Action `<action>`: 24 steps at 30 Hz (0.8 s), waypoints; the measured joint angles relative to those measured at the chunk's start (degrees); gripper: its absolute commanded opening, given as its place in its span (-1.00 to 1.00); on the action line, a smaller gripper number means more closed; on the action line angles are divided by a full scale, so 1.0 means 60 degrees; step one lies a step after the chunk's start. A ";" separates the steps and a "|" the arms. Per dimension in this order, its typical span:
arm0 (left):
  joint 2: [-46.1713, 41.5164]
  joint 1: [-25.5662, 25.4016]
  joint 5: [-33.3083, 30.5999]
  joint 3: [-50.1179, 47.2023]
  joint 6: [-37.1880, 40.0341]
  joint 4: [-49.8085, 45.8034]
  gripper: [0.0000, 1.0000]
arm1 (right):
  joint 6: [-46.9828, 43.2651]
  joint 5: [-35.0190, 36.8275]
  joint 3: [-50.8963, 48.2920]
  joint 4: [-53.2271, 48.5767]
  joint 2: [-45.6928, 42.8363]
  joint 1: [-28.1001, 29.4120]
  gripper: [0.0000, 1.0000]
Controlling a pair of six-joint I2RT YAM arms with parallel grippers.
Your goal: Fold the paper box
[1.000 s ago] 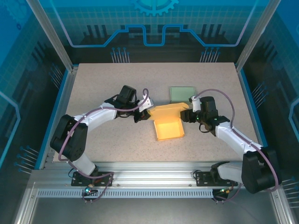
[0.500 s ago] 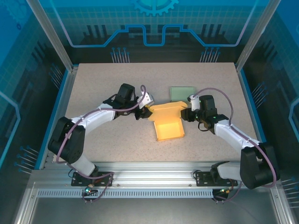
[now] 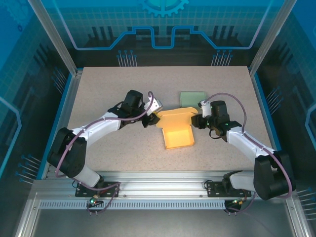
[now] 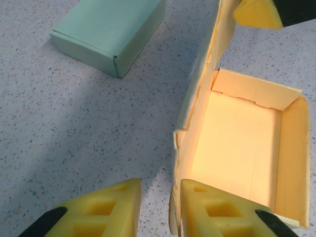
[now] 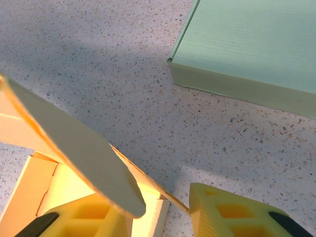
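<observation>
Jaws: left gripper [image 4: 160, 210] and right gripper [image 5: 160, 217] both part-spread, each astride a wall | open yellow thin-cardboard box [image 3: 177, 133] lies between them | likely light, floppy and easily creased; you should pinch its walls near the corners.

Two matching arms. Left arm [image 3: 101, 127] and right arm [image 3: 247, 143] have white shells on the links, rounded black joint housings and black bases at the near edge. A mauve cable [image 3: 224, 97] loops along each one, and a small white block [image 3: 155, 104] sits at each wrist. Left gripper [image 4: 160, 197] and right gripper [image 5: 163, 212] look the same: yellow foam finger pads [image 4: 106, 210] with rectangular recessed pockets, black backing at the outer corners.
</observation>
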 measured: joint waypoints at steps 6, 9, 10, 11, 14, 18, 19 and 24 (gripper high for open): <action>-0.0135 -0.0138 -0.0226 -0.0237 -0.0055 0.0000 -0.24 | 0.0000 0.0000 0.0000 0.0000 0.0000 0.0000 -0.29; -0.0135 -0.0248 -0.0226 -0.0390 -0.0149 0.0015 -0.29 | 0.0007 0.0004 0.0000 0.0000 0.0000 0.0004 -0.35; -0.0135 -0.0270 -0.0229 -0.0419 -0.0208 0.0015 -0.33 | 0.0011 0.0000 0.0000 0.0000 0.0000 0.0007 -0.37; -0.0135 -0.0302 -0.0233 -0.0426 -0.0251 0.0011 -0.40 | 0.0011 0.0000 0.0000 -0.0004 0.0000 0.0007 -0.38; -0.0127 -0.0353 -0.0273 -0.0426 -0.0368 0.0047 -0.69 | 0.0022 0.0004 0.0000 0.0000 0.0000 0.0018 -0.43; -0.0062 -0.0506 -0.0455 -0.0426 -0.0714 0.0149 -0.93 | 0.0080 0.0058 0.0000 0.0004 0.0000 0.0157 -0.53; -0.0055 -0.0557 -0.0521 -0.0426 -0.0820 0.0208 -0.97 | 0.0106 0.0087 0.0000 0.0011 0.0000 0.0215 -0.54; -0.0051 -0.0936 -0.1053 -0.0426 -0.1217 0.0499 -1.00 | 0.0186 0.0350 0.0000 0.0084 0.0000 0.0583 -0.65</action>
